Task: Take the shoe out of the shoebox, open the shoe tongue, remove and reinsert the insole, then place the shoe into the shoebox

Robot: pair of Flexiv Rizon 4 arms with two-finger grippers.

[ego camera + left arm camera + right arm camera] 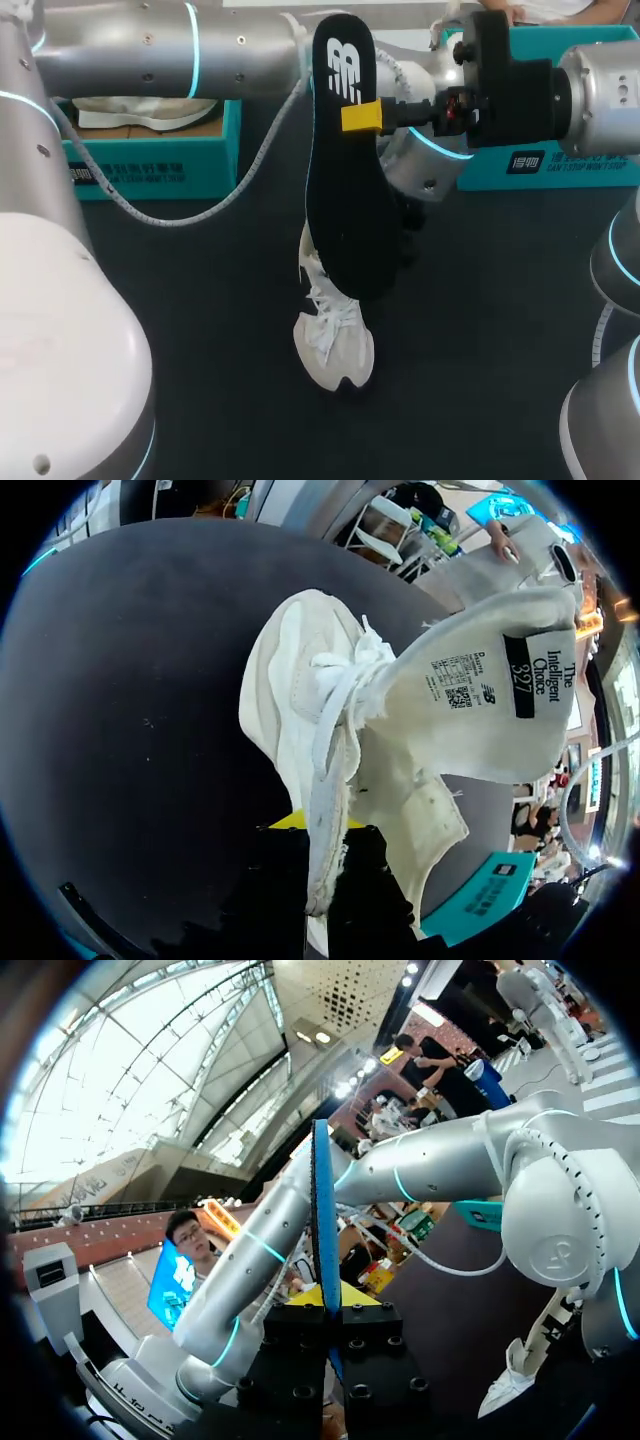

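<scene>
Dark bench [200,330], shoebox [150,165] sitting at its far-left edge. Right jaws are pinching the insole [350,220] above mid-bench; left jaws are gripping the shoe [335,345] by its collar, toe down. Insole's out, so I'm guessing reinsertion's next: aiming it into the opening.

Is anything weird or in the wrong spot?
The black insole is out of the shoe, dangling in the air, pinched by the right tool. The left tool grips the white shoe by its side edge, and its tongue is flopped wide open. Nothing looks broken or spilled.
</scene>
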